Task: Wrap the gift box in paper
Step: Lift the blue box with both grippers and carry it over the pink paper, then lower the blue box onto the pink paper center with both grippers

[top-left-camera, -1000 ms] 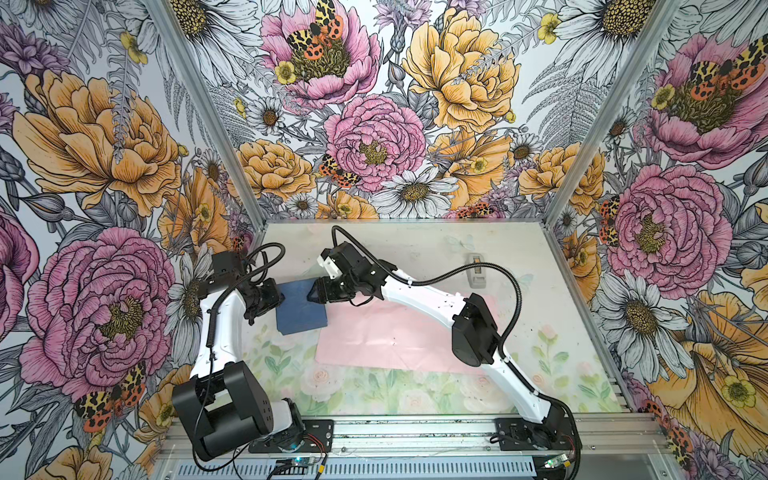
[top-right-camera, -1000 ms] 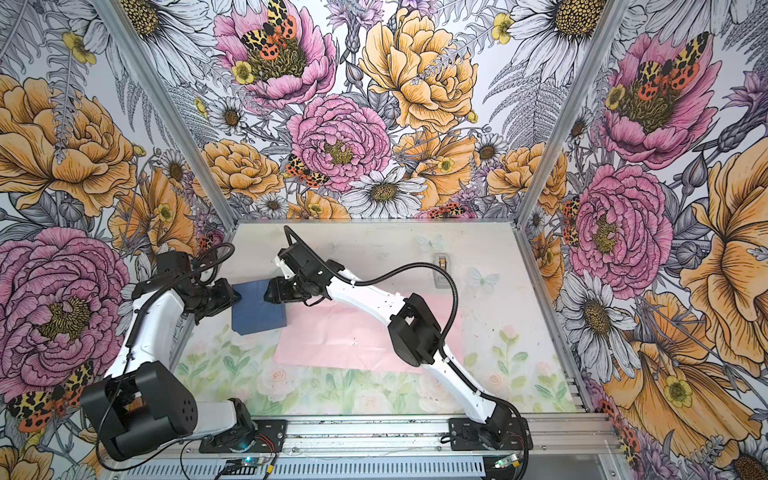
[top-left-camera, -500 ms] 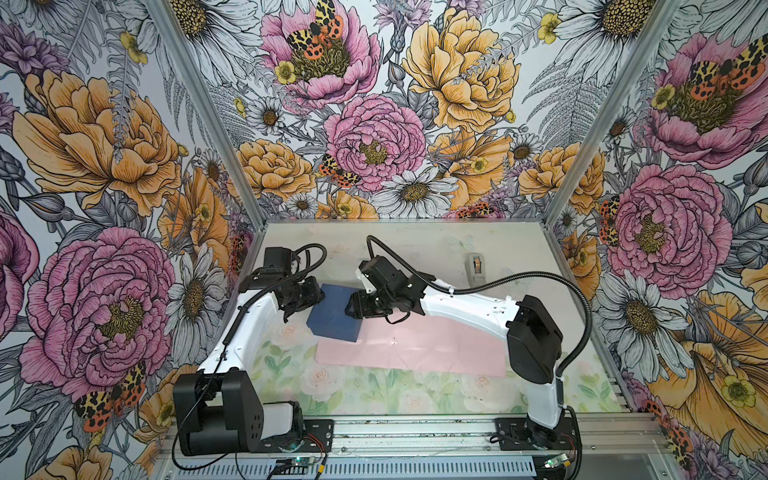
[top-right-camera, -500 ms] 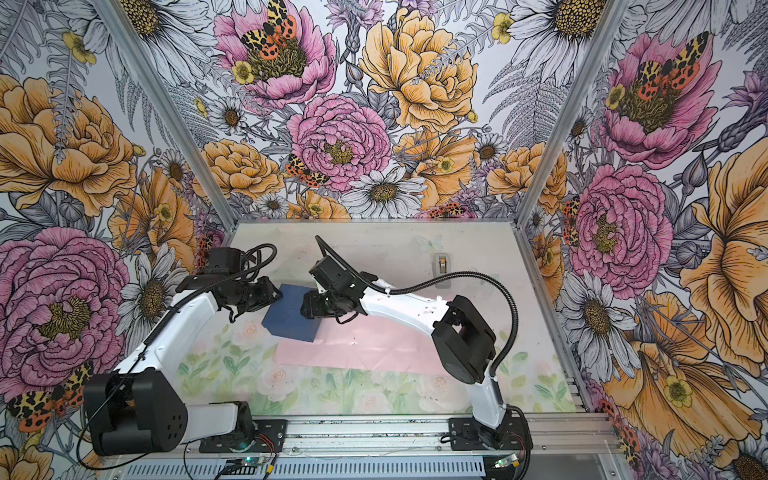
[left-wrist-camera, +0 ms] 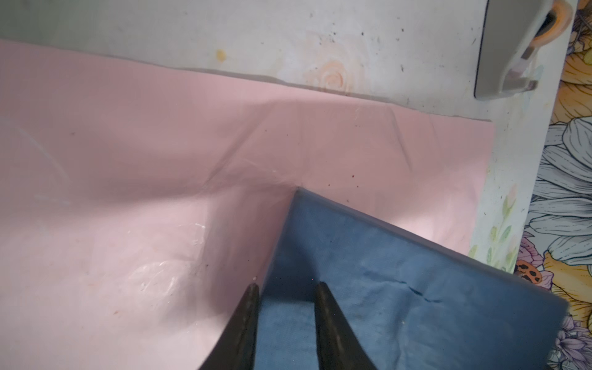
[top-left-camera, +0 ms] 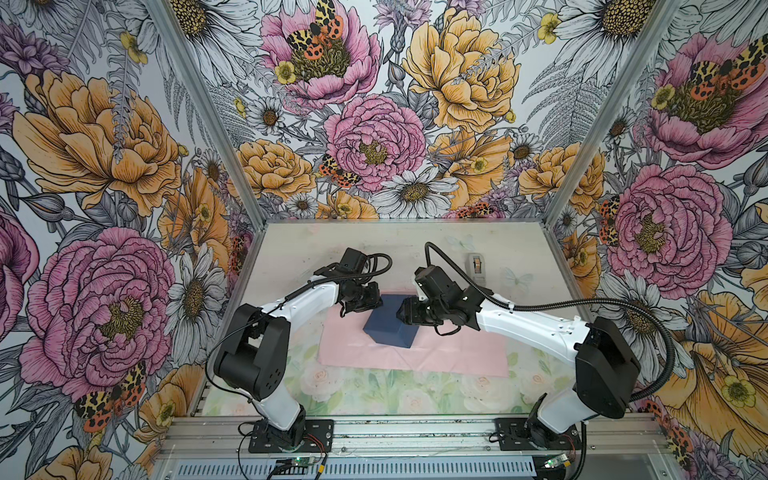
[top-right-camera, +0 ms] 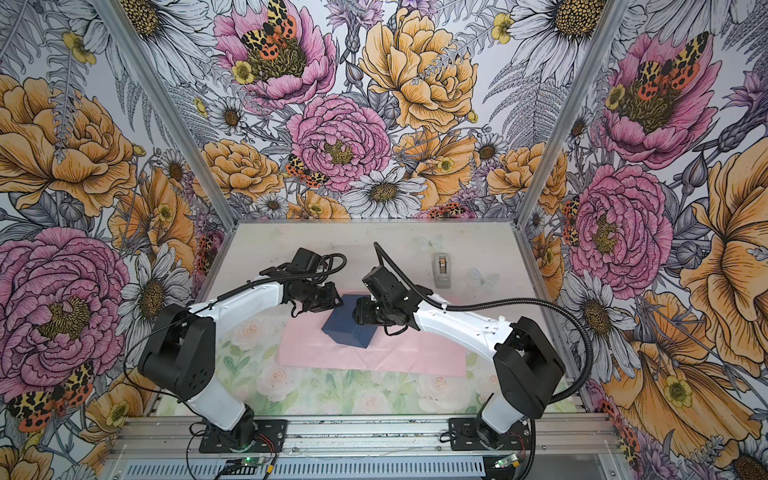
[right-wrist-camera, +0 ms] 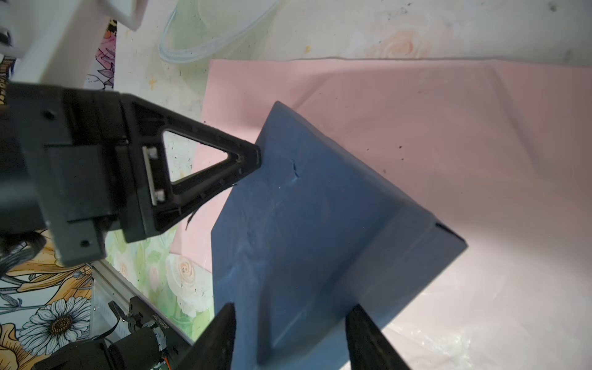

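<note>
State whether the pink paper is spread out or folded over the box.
Spread out: the paper lies flat on the table; the gift box shows bare blue.

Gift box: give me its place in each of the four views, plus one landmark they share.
Top view: gift box mid-table, over the left half of the pink paper.
Top view: same place.
Left wrist: one corner, its edge between the left hand fingers.
Right wrist: fills the middle, ahead of the right hand.
Shared landmark: the pink paper, under the box in all four.
</note>
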Robot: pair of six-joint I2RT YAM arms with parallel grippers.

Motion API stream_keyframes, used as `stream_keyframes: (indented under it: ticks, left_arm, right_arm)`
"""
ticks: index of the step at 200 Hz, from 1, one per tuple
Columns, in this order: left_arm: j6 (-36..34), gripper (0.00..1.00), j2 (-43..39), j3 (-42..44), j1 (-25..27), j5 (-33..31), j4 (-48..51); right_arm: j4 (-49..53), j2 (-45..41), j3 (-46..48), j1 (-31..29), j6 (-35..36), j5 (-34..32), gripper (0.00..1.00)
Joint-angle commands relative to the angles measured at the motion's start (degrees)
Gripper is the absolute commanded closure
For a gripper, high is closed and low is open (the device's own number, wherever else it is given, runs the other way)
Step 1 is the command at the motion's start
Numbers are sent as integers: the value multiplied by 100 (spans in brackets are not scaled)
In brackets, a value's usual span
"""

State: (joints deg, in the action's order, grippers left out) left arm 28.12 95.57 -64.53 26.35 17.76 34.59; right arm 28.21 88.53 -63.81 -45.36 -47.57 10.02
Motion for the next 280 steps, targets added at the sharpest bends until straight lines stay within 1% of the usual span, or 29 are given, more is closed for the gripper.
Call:
stream_keyframes:
  ticks: [1,8,22,46,55,67,78,98,132,154,164,214,280]
  left_arm:
    - [305,64,142,-271,314,225,-391]
    - [338,59,178,-295,331,186,-391]
    - [395,52,151,-299,353,106,-391]
    - [463,37,-107,-194,321,-156,-385]
    - [513,33,-207,-100,291,-211,-421]
    - [579,31,-310,49,253,-169,-524]
    - [652,31,-378,199,222,-102,-691]
    - [806,32,-359,447,215,180,-1065]
    - [980,35,-189,621,284,483,-1430]
    - [1063,38,-191,701,341,651,-1604]
    - [1128,40,-197,757,371,715,-1690]
    - [1339,47,-259,986,564,871,-2011]
    - [1346,49,-259,1057,612,1010,-2210]
  right_arm:
    - [-363,-319,278,230,44,11,41]
    - [-262,-380,362,300,64,-15,38]
    - [-74,-559,502,455,133,-59,33]
    - [332,-925,638,826,321,-110,28]
    - [420,-1051,736,991,368,-10,25]
    - [448,-1144,875,1216,414,196,23]
    - [432,-1126,956,1324,445,369,23]
    - [416,-873,921,1337,518,716,22]
    - [293,-486,905,1372,583,994,23]
    - [44,-272,989,1407,527,1218,24]
    - [-76,-197,1008,1414,514,1273,27]
    - [-524,8,942,1451,378,1305,36]
    - [-863,102,867,1506,341,1063,39]
